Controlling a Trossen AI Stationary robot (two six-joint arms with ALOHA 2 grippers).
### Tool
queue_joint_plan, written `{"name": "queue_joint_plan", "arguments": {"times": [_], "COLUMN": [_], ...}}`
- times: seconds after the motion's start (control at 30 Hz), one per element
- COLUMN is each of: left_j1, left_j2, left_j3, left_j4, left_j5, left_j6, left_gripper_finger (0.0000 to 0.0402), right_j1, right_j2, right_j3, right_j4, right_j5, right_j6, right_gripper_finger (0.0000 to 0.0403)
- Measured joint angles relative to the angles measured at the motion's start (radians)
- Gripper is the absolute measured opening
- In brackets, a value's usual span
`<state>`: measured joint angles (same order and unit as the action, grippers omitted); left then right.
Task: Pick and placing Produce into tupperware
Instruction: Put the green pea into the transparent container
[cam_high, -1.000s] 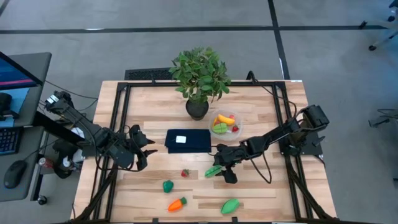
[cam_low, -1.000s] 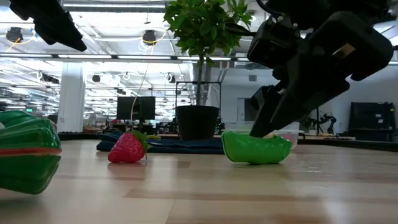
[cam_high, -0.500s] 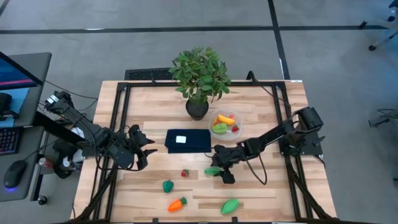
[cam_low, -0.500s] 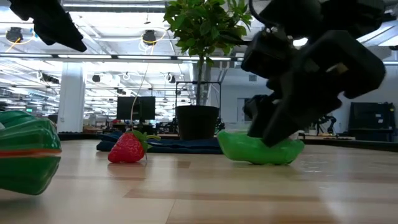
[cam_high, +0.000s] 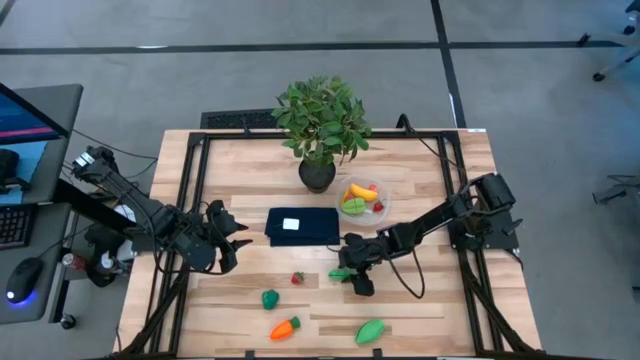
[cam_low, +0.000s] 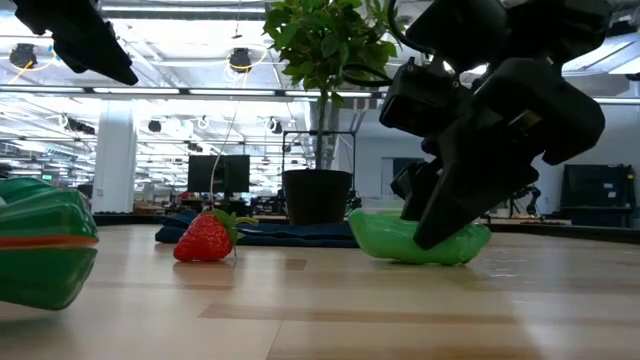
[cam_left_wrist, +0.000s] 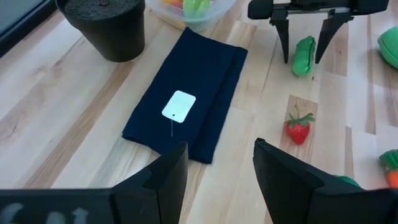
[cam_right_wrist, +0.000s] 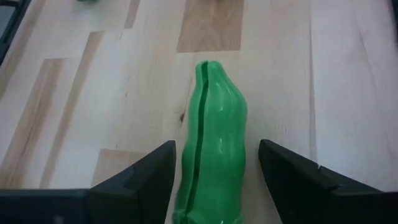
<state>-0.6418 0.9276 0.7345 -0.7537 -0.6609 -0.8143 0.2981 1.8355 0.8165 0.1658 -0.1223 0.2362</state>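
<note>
A green pod (cam_right_wrist: 213, 134) lies flat on the wooden table, also in the high view (cam_high: 340, 273) and the low view (cam_low: 420, 243). My right gripper (cam_right_wrist: 216, 146) is open and low over it, one finger on each side with a gap showing on both. The clear round tupperware (cam_high: 362, 198) near the plant pot holds a banana, a green piece and something red. A strawberry (cam_high: 297, 278), a green piece (cam_high: 270, 298), a carrot (cam_high: 285, 327) and another green piece (cam_high: 371, 331) lie loose on the table. My left gripper (cam_high: 232, 240) waits open at the table's left.
A dark blue folded cloth (cam_high: 302, 226) with a white label lies between the two grippers. The potted plant (cam_high: 320, 120) stands at the far middle of the table, next to the tupperware. Black frame rails (cam_high: 190, 200) run along the table's left and right sides.
My right gripper has come down and moved a little toward the table's left, so its open fingers now stand on either side of the green pod. The pod has turned slightly on the table.
</note>
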Motion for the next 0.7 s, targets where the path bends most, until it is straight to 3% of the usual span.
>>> {"name": "queue_joint_plan", "arguments": {"times": [0.37, 0.7], "left_j1": [0.0, 0.0], "left_j2": [0.0, 0.0], "left_j3": [0.0, 0.0], "left_j4": [0.0, 0.0], "left_j5": [-0.001, -0.002], "left_j6": [0.005, 0.005], "left_gripper_finger": [0.0171, 0.0171], "right_j1": [-0.007, -0.007], "right_j2": [0.0, 0.0], "right_j3": [-0.001, -0.002], "right_j4": [-0.006, -0.007], "right_j5": [0.003, -0.005], "right_j6": [0.026, 0.036], "right_gripper_finger": [0.015, 0.0165]}}
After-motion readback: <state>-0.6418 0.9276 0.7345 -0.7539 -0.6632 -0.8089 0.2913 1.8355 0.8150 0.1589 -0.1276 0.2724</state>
